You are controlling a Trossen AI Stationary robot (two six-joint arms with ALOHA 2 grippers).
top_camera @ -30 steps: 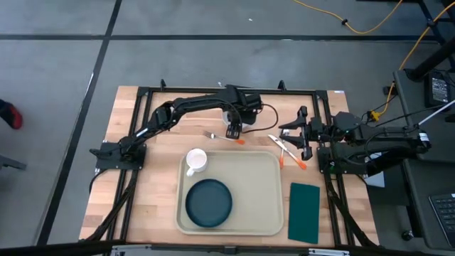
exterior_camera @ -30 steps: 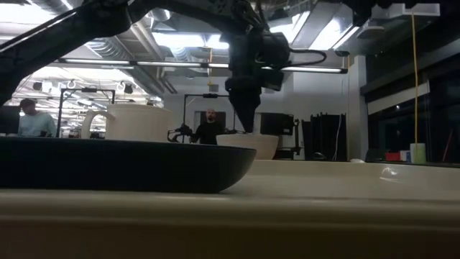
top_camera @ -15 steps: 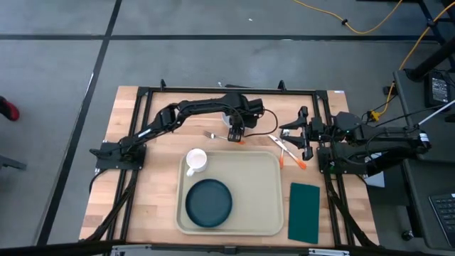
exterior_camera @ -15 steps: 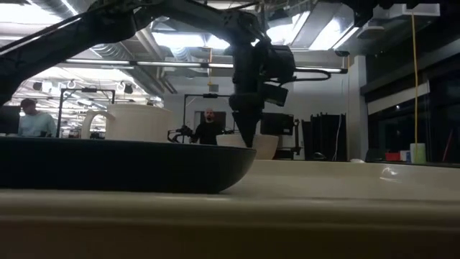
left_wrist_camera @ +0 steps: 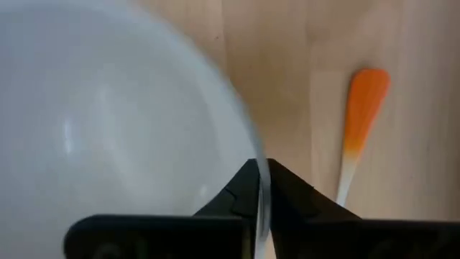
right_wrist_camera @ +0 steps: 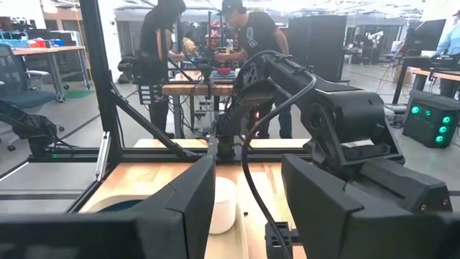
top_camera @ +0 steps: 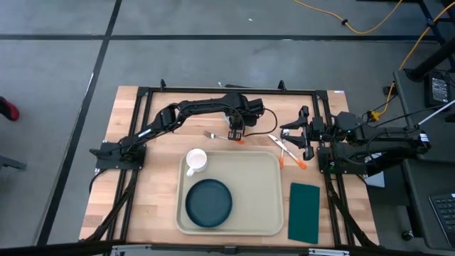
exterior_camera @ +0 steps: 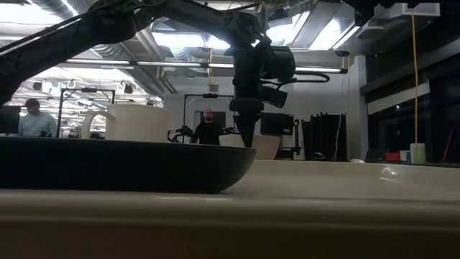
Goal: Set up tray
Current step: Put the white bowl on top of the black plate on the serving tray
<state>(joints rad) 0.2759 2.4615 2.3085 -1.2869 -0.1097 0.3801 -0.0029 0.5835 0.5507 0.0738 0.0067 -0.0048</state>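
The left tool (top_camera: 234, 133) is clenched on the rim of a white bowl (left_wrist_camera: 108, 108) just behind the tray (top_camera: 266, 206), which lies mid-surface, nearer this arm.

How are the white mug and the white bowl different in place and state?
The mug stands on the tray, near a corner; the bowl stands on the bare table, beyond the tray. The mug is free; the bowl's rim is pinched by the left tool. The mug has a handle; the bowl shows none. Both are white and upright.
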